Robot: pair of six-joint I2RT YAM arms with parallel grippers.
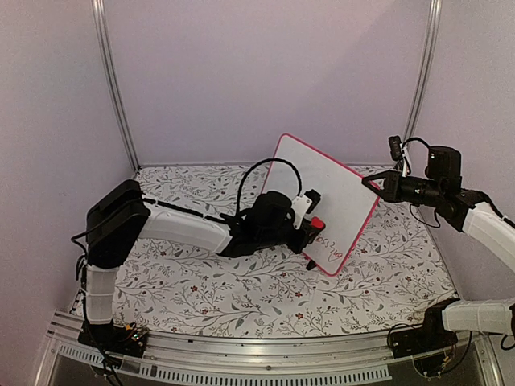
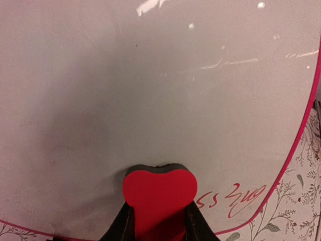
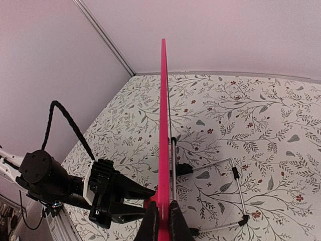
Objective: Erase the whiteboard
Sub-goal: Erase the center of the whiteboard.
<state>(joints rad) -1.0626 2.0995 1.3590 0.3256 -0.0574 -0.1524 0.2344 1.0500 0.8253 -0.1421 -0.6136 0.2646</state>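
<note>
Wiping the lower part of the whiteboard [image 1: 338, 185], which stands tilted on the floral table [image 1: 201, 281], I have my left gripper [image 2: 159, 223] clamped on the red eraser [image 2: 159, 191], pressed against the board. My right gripper [image 3: 161, 221] pinches the board's edge. Next, I judge, the eraser must slide sideways onto the red writing [image 2: 235, 196] near the corner.

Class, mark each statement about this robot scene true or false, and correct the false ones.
1. The left tool presses a red eraser against the whiteboard. True.
2. The whiteboard is wiped completely clean. False: red writing shows near its lower corner.
3. The right tool grips the whiteboard's edge. True.
4. The whiteboard lies flat. False: it stands tilted, propped on a wire stand.
</note>
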